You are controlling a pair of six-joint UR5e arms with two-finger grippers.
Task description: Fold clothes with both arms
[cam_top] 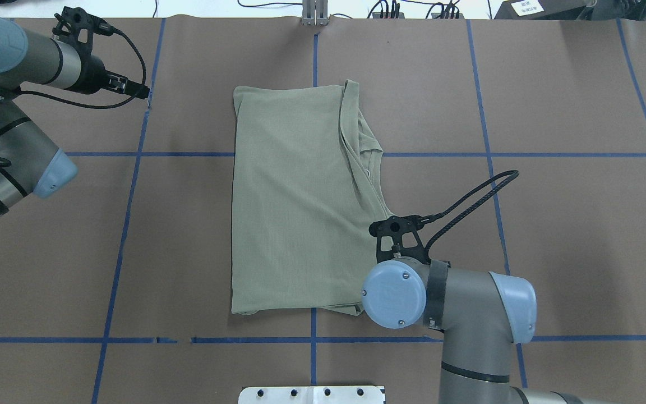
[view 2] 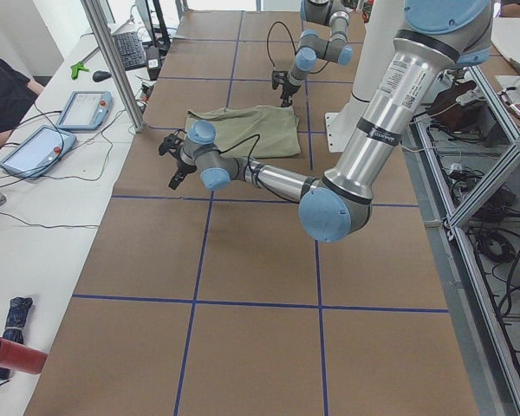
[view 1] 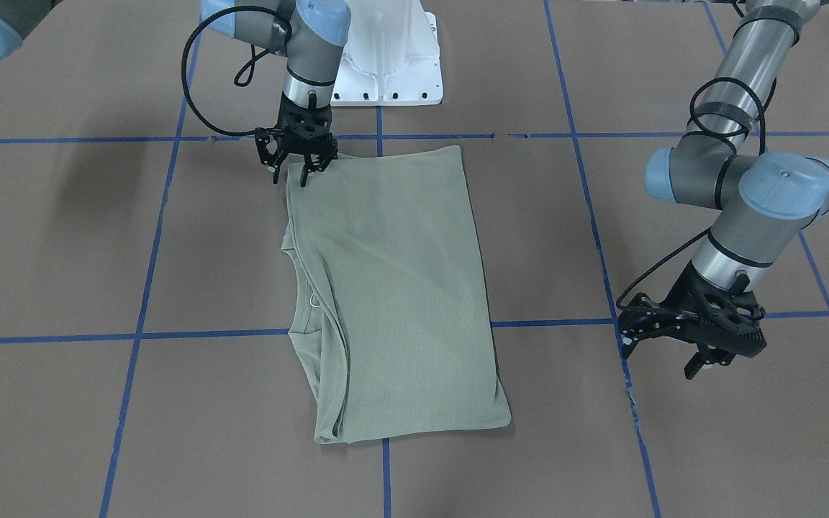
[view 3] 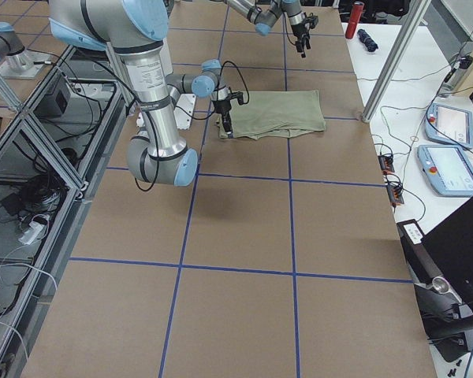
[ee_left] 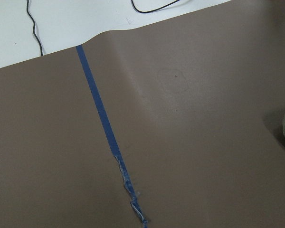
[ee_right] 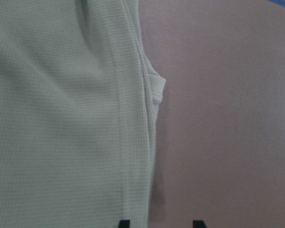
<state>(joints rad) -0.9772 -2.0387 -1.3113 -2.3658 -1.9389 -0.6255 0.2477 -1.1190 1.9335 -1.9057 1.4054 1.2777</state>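
Right gripper (view 1: 292, 175) hangs with jaws apart at the upper-left corner of the shirt (view 1: 393, 288). Left gripper (view 1: 659, 360) is parted too, empty, lower right. Shirt lies mid-frame, already a long rectangle; I'd say a crosswise fold remains. Collar (view 1: 301, 298) peeks out left.

one camera is looking down from across the table (view 1: 62, 237), facing the robot's white pedestal (view 1: 393, 65); another is peering down from behind the robot. both are catching the whole shirt (view 1: 393, 288). two more are watching along the table from its left and right ends, farther back. the right wrist camera is sitting close over the shirt's edge; the left one is staring at blue tape (ee_left: 102, 114).
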